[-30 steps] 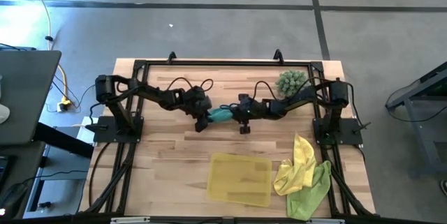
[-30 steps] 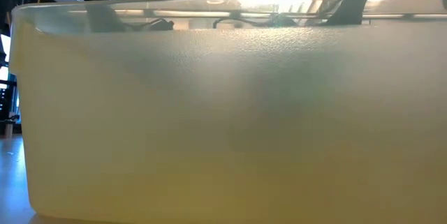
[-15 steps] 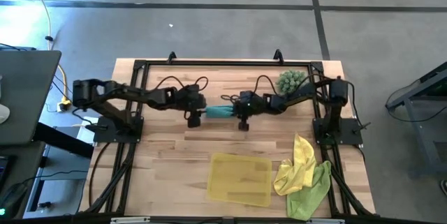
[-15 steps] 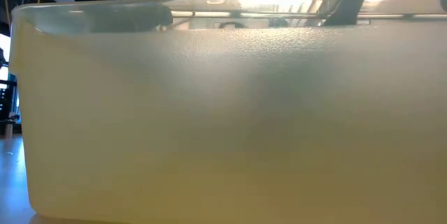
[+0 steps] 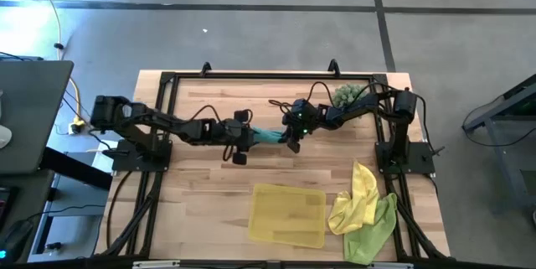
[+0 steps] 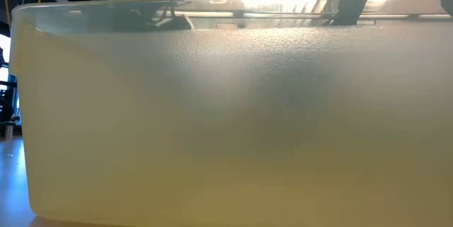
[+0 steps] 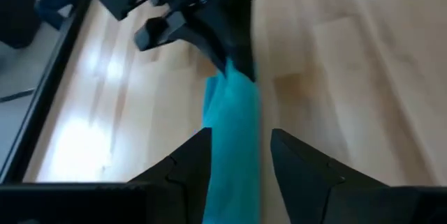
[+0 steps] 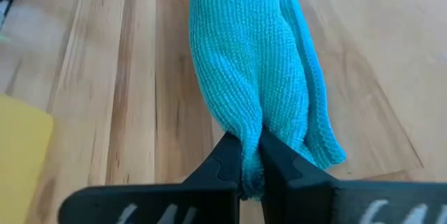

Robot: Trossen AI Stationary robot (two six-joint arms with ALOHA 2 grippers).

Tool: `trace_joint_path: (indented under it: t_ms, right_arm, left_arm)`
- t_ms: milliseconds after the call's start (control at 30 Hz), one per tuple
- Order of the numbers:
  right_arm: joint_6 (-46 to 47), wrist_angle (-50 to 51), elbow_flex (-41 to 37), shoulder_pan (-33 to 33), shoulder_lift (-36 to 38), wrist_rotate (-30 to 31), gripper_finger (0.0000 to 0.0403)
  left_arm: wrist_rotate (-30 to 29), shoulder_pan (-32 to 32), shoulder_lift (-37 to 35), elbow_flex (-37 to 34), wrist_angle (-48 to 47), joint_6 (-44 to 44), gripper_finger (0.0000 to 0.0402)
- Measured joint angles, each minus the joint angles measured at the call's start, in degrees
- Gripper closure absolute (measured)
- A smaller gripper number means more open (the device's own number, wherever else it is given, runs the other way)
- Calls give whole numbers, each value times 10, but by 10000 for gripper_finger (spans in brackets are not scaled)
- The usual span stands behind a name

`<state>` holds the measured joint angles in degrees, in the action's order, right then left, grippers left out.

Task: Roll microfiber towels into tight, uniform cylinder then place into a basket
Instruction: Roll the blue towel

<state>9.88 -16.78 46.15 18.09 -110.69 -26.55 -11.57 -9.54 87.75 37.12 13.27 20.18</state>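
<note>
**Teal towel stretched between my two grippers**

Teal microfiber towel (image 5: 270, 136) hangs mid-table, bunched into a narrow rope whose long axis runs left to right between my arms; my right gripper (image 8: 250, 160) is clamped hard on the towel's right end, the cloth pinched between its fingertips and fanning away from them; my left gripper (image 7: 239, 155) stands with its jaws apart, one finger on either side of the towel's left end, and I cannot tell whether they press the cloth or merely flank it. The towel lies straight ahead of both grippers, pointing from one to the other; neither arm is clearly nearer, since each meets an end. As I judge it, the roll is not yet formed; the cloth is gathered, not wound, so rolling it means turning about that left-right axis. The basket (image 5: 287, 235) sits at the near edge, well apart from the towel; the yellow towel (image 5: 360, 189) and lime green towel (image 5: 368, 234) lie crumpled just right of it, overlapping.
</note>
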Motion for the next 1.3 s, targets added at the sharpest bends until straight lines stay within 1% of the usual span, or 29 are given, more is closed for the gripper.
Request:
trace_joint_path:
  t_ms: [100,300,367,467,567,667,767,933,1033,1133,1233,1300]
  right_arm:
    - [6,0,0,-1,0,1,400]
    - [6,0,0,-1,0,4,400]
    - [6,0,0,-1,0,5,400]
    - [6,0,0,-1,0,5,398]
    - [1,0,0,-1,0,6,389]
    - [-47,0,0,-1,0,7,371]
    - [-111,4,-1,-2,9,7,341]
    - [-206,31,-5,-1,64,23,296]
    - [-276,44,-5,-11,110,56,287]
    - [-337,58,-3,-40,140,96,287]
    - [-374,47,-3,-76,146,139,286]
    - [-398,37,-3,-101,140,176,286]
  left_arm:
    - [-11,-5,44,1,46,-1,244]
    - [-7,-10,122,20,51,-14,217]
    - [-11,-10,147,27,49,-15,214]
    - [-16,-10,166,30,54,-30,215]
    - [-12,-10,174,31,54,-68,221]
    - [10,-12,173,31,45,-113,234]
    - [38,-20,169,31,32,-156,255]
    - [75,-47,168,32,26,-211,305]
    - [121,-69,168,32,27,-235,335]
    - [184,-96,168,31,31,-278,360]
    - [236,-121,169,31,31,-325,378]
    - [254,-131,170,31,33,-336,384]
